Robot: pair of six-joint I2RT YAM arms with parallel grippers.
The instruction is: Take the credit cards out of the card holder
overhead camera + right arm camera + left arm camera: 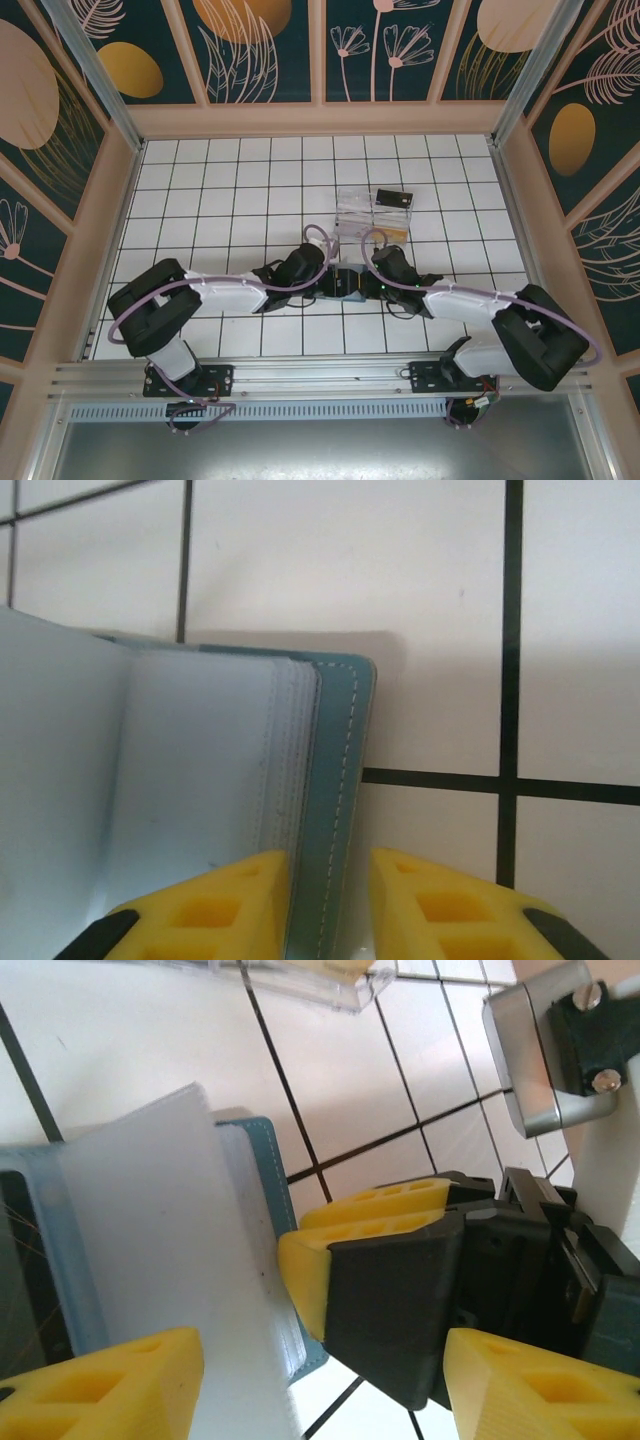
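The slate-blue card holder (345, 285) lies open on the tiled floor between both grippers, its cloudy plastic sleeves fanned up. In the right wrist view my right gripper (330, 870) straddles the stitched cover edge (335, 780): the left finger rests against the sleeves, and a thin gap shows at the right finger. My left gripper (320, 1360) is open wide, and between its fingers stand a raised sleeve (150, 1260) and the right gripper's yellow fingertip (305, 1270). A dark shape (20, 1260) sits behind the sleeves; I cannot tell whether it is a credit card.
A clear plastic box (372, 212) stands just behind the grippers, holding something yellow, and a small black card (395, 197) lies on it. The box's corner (340, 985) is near the left gripper. Wooden walls ring the white tiled floor (220, 180).
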